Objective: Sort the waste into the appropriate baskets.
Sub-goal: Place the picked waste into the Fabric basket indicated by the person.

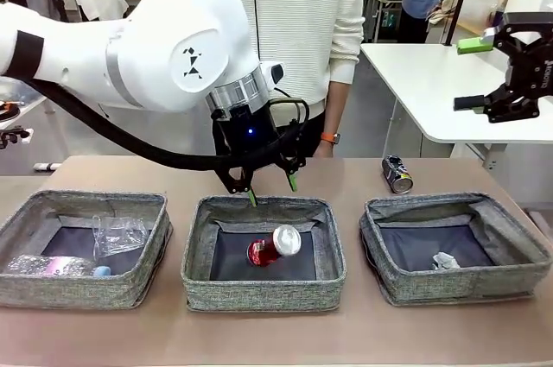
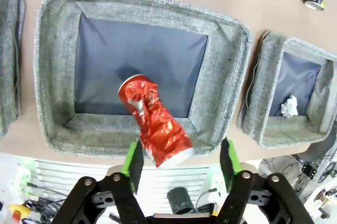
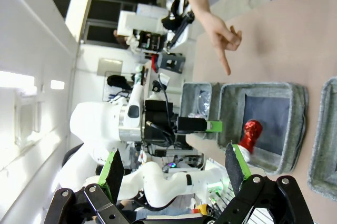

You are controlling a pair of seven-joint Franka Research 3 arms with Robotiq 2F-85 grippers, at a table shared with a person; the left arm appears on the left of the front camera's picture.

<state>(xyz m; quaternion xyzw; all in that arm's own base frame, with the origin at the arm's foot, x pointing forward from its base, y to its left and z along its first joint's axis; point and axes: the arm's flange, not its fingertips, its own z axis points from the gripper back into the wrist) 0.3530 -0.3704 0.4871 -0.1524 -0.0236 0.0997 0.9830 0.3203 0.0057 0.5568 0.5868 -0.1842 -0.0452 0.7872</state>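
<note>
Hovering over middle basket (image 1: 194, 250), left gripper (image 1: 271, 187) jaws apart, empty, crushed red can (image 1: 264, 249) below

Three grey woven baskets in a row on the brown table (image 1: 346, 332): left basket (image 1: 82, 285) with a clear plastic cup (image 1: 119, 233) and clear plastic bottle (image 1: 56, 266), middle basket (image 1: 263, 289) with a crushed red can (image 1: 274, 245), right basket (image 1: 458, 276) with a crumpled white paper ball (image 1: 445, 261). Left gripper (image 1: 272, 190) hanging over the middle basket's far rim, fingers apart, nothing between them. Dark can (image 1: 397, 174) lying on the table behind the right basket; right gripper (image 1: 471, 73) raised at the right edge, jaws wide.
</note>
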